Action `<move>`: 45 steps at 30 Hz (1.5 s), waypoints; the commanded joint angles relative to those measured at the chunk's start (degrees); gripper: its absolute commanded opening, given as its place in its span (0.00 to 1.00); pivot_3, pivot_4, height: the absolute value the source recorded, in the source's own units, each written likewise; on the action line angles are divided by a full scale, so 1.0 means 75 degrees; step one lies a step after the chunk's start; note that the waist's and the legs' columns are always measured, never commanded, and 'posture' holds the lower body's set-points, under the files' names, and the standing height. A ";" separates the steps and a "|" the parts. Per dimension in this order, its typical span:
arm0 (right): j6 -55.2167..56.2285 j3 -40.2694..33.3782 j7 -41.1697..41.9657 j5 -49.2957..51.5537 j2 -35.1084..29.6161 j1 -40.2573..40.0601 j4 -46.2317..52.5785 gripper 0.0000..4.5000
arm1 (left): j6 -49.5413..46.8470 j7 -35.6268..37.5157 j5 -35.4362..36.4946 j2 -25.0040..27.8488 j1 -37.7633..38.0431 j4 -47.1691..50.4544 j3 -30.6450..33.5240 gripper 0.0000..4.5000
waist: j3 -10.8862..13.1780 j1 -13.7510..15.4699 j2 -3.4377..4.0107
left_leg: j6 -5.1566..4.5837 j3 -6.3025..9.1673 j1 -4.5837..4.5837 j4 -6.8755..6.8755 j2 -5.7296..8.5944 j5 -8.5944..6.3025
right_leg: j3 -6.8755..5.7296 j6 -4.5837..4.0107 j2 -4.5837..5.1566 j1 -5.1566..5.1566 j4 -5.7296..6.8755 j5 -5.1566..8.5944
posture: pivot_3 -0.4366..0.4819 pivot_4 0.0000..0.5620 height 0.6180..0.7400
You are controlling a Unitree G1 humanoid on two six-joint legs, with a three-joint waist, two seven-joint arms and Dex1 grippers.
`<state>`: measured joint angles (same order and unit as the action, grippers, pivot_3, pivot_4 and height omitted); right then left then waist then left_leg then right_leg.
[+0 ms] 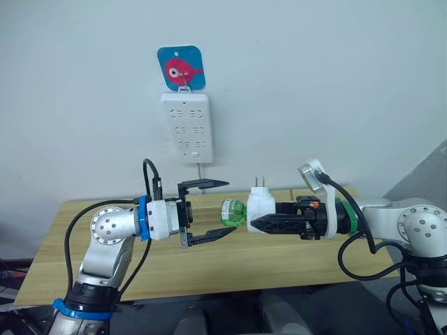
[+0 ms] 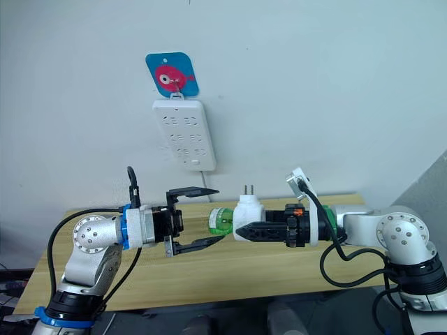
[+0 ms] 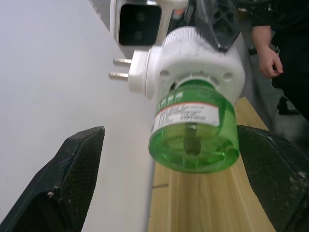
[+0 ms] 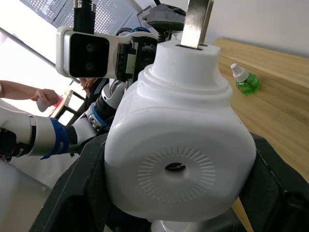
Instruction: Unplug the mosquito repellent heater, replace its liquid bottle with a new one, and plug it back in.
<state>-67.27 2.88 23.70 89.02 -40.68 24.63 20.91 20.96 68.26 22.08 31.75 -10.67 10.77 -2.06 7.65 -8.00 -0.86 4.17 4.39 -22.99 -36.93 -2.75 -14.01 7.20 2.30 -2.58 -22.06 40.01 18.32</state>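
Long light wooden counter (image 1: 209, 269) against a pale wall. Tall white multi-socket power strip (image 1: 186, 128) hangs above, under a blue fish tag (image 1: 181, 68). Right pincer (image 1: 255, 223) clenched on the small rounded white plastic heater (image 1: 261, 208), held above the counter, pins up. Its green liquid bottle (image 1: 234, 212) points at the left pincer (image 1: 225, 208), released, fingers either side of the bottle's end. Spare green bottle (image 4: 245, 80) stands on the counter.

Test room (bare wall (image 1: 335, 77), hung power strip (image 1: 186, 128), wooden table (image 1: 209, 269)).
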 commanded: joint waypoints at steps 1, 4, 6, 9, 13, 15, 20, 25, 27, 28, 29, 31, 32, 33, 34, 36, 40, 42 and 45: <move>0.0019 -0.0216 0.0082 0.0185 0.0014 0.0110 0.0088 0.68 | 0.0203 0.0068 0.0031 0.0019 -0.0044 0.0047 -0.0130 1.00 | 0.0000 -0.0004 0.0000 | 0.0000 0.0000 0.0000 -0.0001 0.0000 0.0000 | 0.0000 0.0001 0.0000 0.0001 0.0000 0.0000 | 0.34 0.16 1.00; 0.0020 -0.0212 0.0076 0.0184 0.0028 0.0116 0.0092 0.68 | 0.0192 0.0069 0.0040 0.0019 -0.0069 0.0015 -0.0226 1.00 | 0.0000 -0.0010 0.0000 | 0.0000 0.0000 0.0000 -0.0002 0.0000 0.0000 | 0.0000 0.0002 0.0000 0.0002 0.0000 0.0000 | 0.33 0.16 1.00; 0.0016 -0.0213 0.0078 0.0184 0.0030 0.0114 0.0097 0.68 | 0.0167 0.0098 0.0047 0.0027 -0.0084 -0.0009 -0.0302 0.91 | 0.0000 -0.0013 0.0000 | 0.0000 0.0000 0.0000 -0.0001 0.0000 0.0000 | 0.0000 0.0002 0.0000 0.0002 0.0000 0.0000 | 0.33 0.16 1.00; 0.0018 -0.0212 0.0057 0.0194 0.0038 0.0104 0.0124 0.68 | 0.0058 0.0171 0.0079 0.0092 -0.0044 -0.0006 -0.0384 0.74 | 0.0000 -0.0017 0.0000 | 0.0000 0.0001 0.0000 0.0000 0.0000 0.0000 | -0.0002 0.0002 0.0000 0.0001 0.0000 0.0000 | 0.33 0.16 1.00; 0.0024 -0.0221 0.0032 0.0212 0.0045 0.0098 0.0134 0.68 | -0.0101 0.0077 0.0138 0.0070 -0.0153 0.0051 -0.0402 0.50 | 0.0000 -0.0019 0.0000 | 0.0000 0.0001 0.0000 -0.0001 0.0000 0.0000 | -0.0002 0.0002 0.0000 0.0001 0.0000 0.0000 | 0.33 0.16 1.00; 0.0022 -0.0222 0.0028 0.0213 0.0044 0.0101 0.0130 0.68 | -0.0157 0.0082 0.0164 0.0085 -0.0200 0.0052 -0.0398 0.50 | 0.0000 -0.0019 0.0000 | 0.0000 0.0001 0.0000 -0.0001 0.0000 0.0000 | -0.0002 0.0002 0.0000 0.0002 0.0000 0.0000 | 0.33 0.16 1.00; 0.0009 -0.0245 0.0019 0.0212 0.0041 0.0111 0.0138 0.68 | -0.1296 0.0191 0.0514 0.0542 -0.0315 0.0366 -0.0368 0.50 | 0.0000 -0.0024 0.0000 | 0.0000 0.0002 0.0001 -0.0001 0.0000 0.0000 | -0.0003 0.0002 0.0000 0.0001 0.0001 0.0000 | 0.33 0.16 1.00; -0.0067 -0.0264 0.0180 0.0110 -0.0043 0.0125 0.0167 0.68 | -0.5774 -0.0049 0.2303 0.2051 -0.1151 0.0972 -0.0359 0.50 | 0.0001 -0.0036 -0.0002 | 0.0000 0.0013 -0.0001 -0.0001 0.0000 0.0000 | -0.0011 0.0003 -0.0001 0.0001 0.0004 0.0001 | 0.34 0.16 1.00; -0.0101 -0.0243 0.0309 0.0021 -0.0111 0.0119 0.0237 0.68 | -0.7061 0.0016 0.3029 0.2493 -0.1514 0.0999 -0.0292 0.50 | 0.0002 -0.0048 -0.0003 | 0.0000 0.0014 -0.0002 -0.0002 0.0000 0.0000 | -0.0016 0.0003 -0.0002 0.0001 0.0007 0.0001 | 0.34 0.16 1.00; -0.0109 -0.0238 0.0360 -0.0002 -0.0144 0.0116 0.0265 0.68 | -0.7458 -0.0081 0.3225 0.2568 -0.1646 0.0988 -0.0252 0.50 | 0.0002 -0.0052 -0.0001 | 0.0000 0.0014 0.0000 0.0001 0.0000 0.0000 | -0.0015 0.0003 -0.0002 0.0001 0.0006 0.0001 | 0.34 0.16 1.00; -0.0113 -0.0235 0.0401 -0.0026 -0.0169 0.0114 0.0285 0.68 | -0.7938 -0.0241 0.3494 0.2617 -0.1737 0.0976 -0.0197 0.50 | 0.0004 -0.0052 0.0001 | 0.0000 0.0012 0.0002 0.0002 0.0000 0.0000 | -0.0014 0.0003 -0.0002 0.0001 0.0006 0.0002 | 0.34 0.16 1.00; -0.0107 -0.0219 0.0508 -0.0113 -0.0237 0.0101 0.0347 0.68 | -0.8490 -0.0227 0.3785 0.2762 -0.1757 0.1042 -0.0122 0.50 | 0.0005 -0.0051 0.0001 | 0.0000 0.0012 0.0002 0.0005 0.0000 0.0000 | -0.0015 0.0002 -0.0002 -0.0001 0.0005 0.0003 | 0.34 0.17 1.00; -0.0101 -0.0211 0.0546 -0.0166 -0.0258 0.0082 0.0384 0.68 | -0.8784 -0.0262 0.3927 0.2806 -0.1730 0.1058 -0.0075 0.50 | 0.0006 -0.0053 0.0000 | -0.0001 0.0013 0.0002 0.0005 -0.0001 0.0000 | -0.0018 0.0001 -0.0003 -0.0001 0.0005 0.0003 | 0.34 0.17 1.00; -0.0098 -0.0211 0.0580 -0.0206 -0.0271 0.0067 0.0408 0.68 | -0.8984 -0.0301 0.4007 0.2817 -0.1717 0.1076 -0.0034 0.50 | 0.0006 -0.0051 0.0000 | 0.0000 0.0014 0.0000 0.0007 -0.0002 0.0000 | -0.0018 0.0001 -0.0003 -0.0004 0.0004 0.0003 | 0.34 0.17 1.00; -0.0095 -0.0211 0.0606 -0.0252 -0.0271 0.0048 0.0434 0.68 | -0.9080 -0.0294 0.4019 0.2813 -0.1669 0.1087 -0.0006 0.50 | 0.0006 -0.0047 0.0000 | 0.0000 0.0013 -0.0001 0.0008 -0.0001 0.0000 | -0.0017 0.0000 -0.0003 -0.0004 0.0005 0.0003 | 0.34 0.17 1.00; -0.0076 -0.0224 0.0604 -0.0331 -0.0259 0.0013 0.0461 0.68 | -0.9068 -0.0300 0.3950 0.2736 -0.1578 0.1093 0.0066 0.50 | 0.0006 -0.0041 0.0000 | 0.0000 0.0013 -0.0001 0.0011 -0.0001 0.0000 | -0.0018 -0.0001 -0.0003 -0.0007 0.0004 0.0004 | 0.34 0.17 1.00; -0.0065 -0.0232 0.0595 -0.1007 -0.0513 -0.0104 0.0330 0.68 | -0.8454 0.0126 0.3446 0.2859 -0.1063 0.1149 0.0122 0.50 | 0.0007 -0.0037 0.0001 | 0.0000 0.0011 0.0000 0.0010 -0.0001 0.0000 | -0.0014 -0.0002 -0.0003 -0.0007 0.0003 0.0004 | 0.35 0.18 1.00; 0.0049 -0.0060 0.0450 -0.2004 -0.0737 -0.0200 0.0022 0.68 | -0.7929 0.0098 0.3076 0.2743 -0.0731 0.1102 0.0232 0.50 | 0.0009 -0.0013 0.0002 | 0.0000 0.0009 0.0001 0.0010 -0.0001 0.0000 | -0.0012 -0.0003 -0.0002 -0.0007 0.0002 0.0004 | 0.35 0.19 1.00; 0.0520 0.0521 0.0327 -0.3796 -0.0992 -0.0297 -0.0540 0.68 | -0.7199 -0.0192 0.2630 0.2357 -0.0403 0.1043 0.0363 0.50 | 0.0013 0.0009 0.0000 | 0.0001 0.0007 0.0002 0.0006 -0.0001 0.0000 | -0.0009 -0.0003 -0.0002 -0.0007 0.0000 0.0004 | 0.35 0.20 1.00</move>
<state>-65.79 4.94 26.67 67.46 -47.26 22.74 18.56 -36.52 67.78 43.14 50.56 -13.75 17.67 -1.44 7.75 -7.94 -0.86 4.18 4.42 -22.96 -36.89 -2.76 -14.01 7.15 2.28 -2.59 -22.11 40.00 18.35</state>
